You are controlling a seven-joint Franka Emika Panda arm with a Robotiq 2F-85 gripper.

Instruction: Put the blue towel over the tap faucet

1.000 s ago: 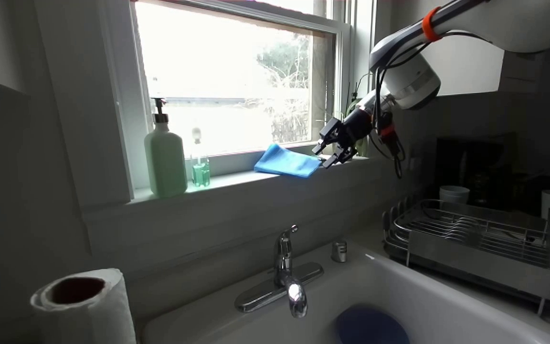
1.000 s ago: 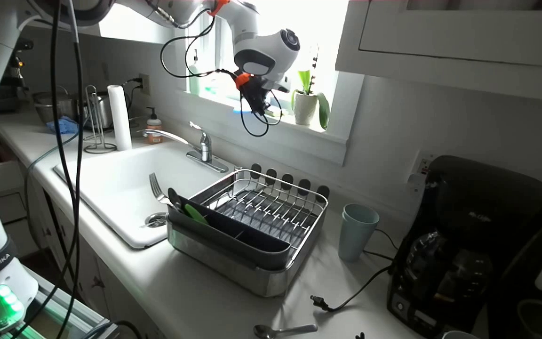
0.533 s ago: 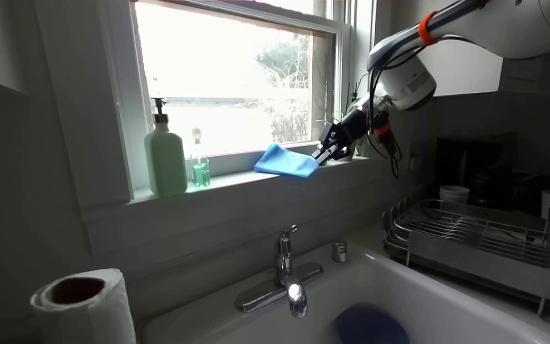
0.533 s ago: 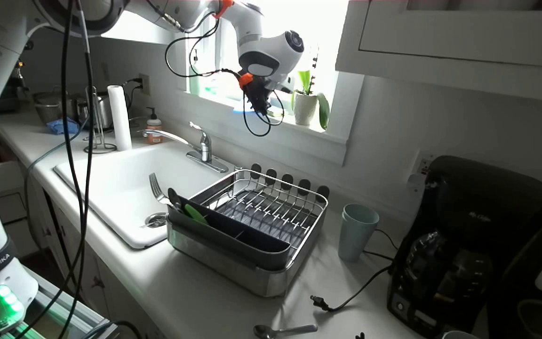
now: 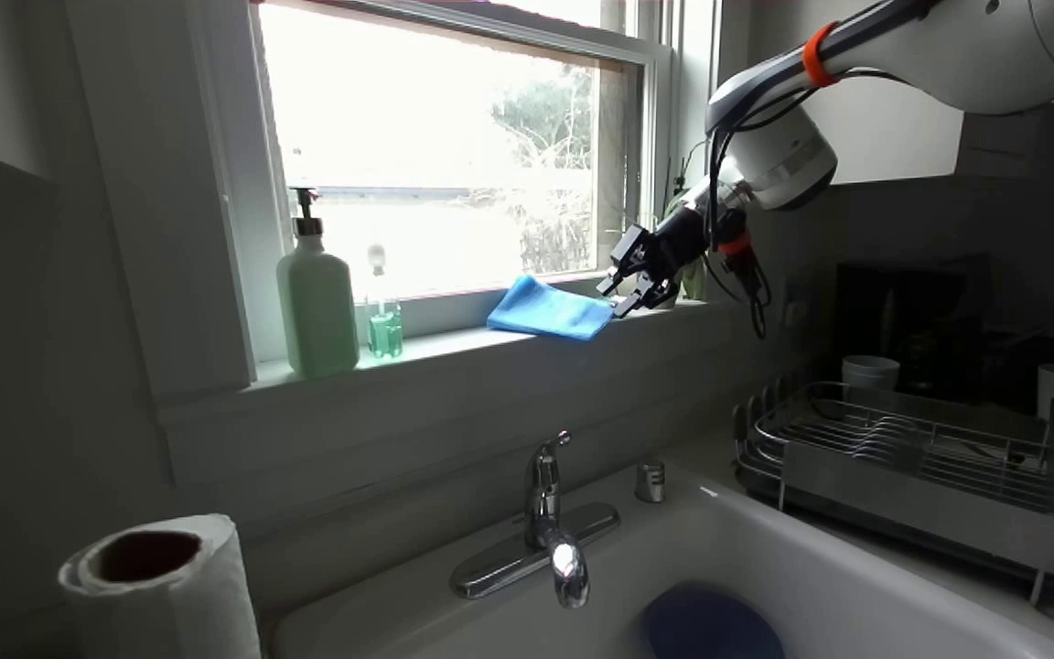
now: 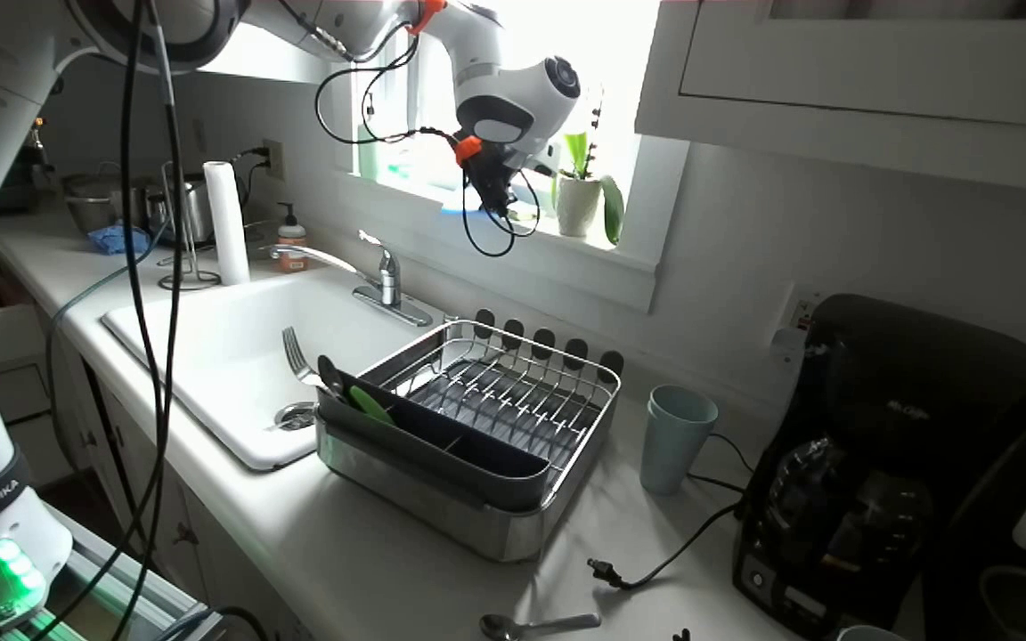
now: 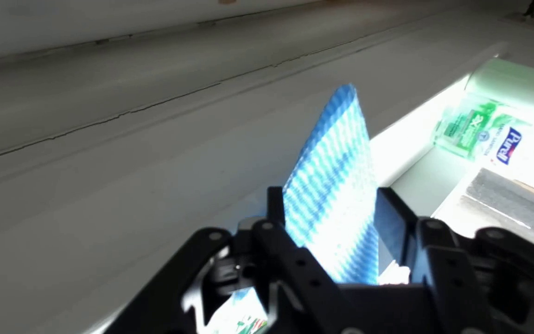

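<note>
The blue towel lies folded on the window sill, one end reaching over the sill's front edge. Only a thin blue strip of the towel shows in an exterior view, behind the gripper. My gripper is open at the towel's right end. In the wrist view the fingers stand apart with the towel between or just beyond them; I cannot tell whether they touch it. The chrome tap faucet stands bare at the back of the sink, below the sill. The faucet also shows in an exterior view.
A green pump bottle and a small sanitizer bottle stand on the sill to the towel's left. A potted plant stands close beside the gripper. A dish rack and a paper roll flank the white sink.
The gripper was open a second ago, shut at the towel's end half a second ago, and is open again now. The arm has shifted slightly. The towel has not visibly moved.
</note>
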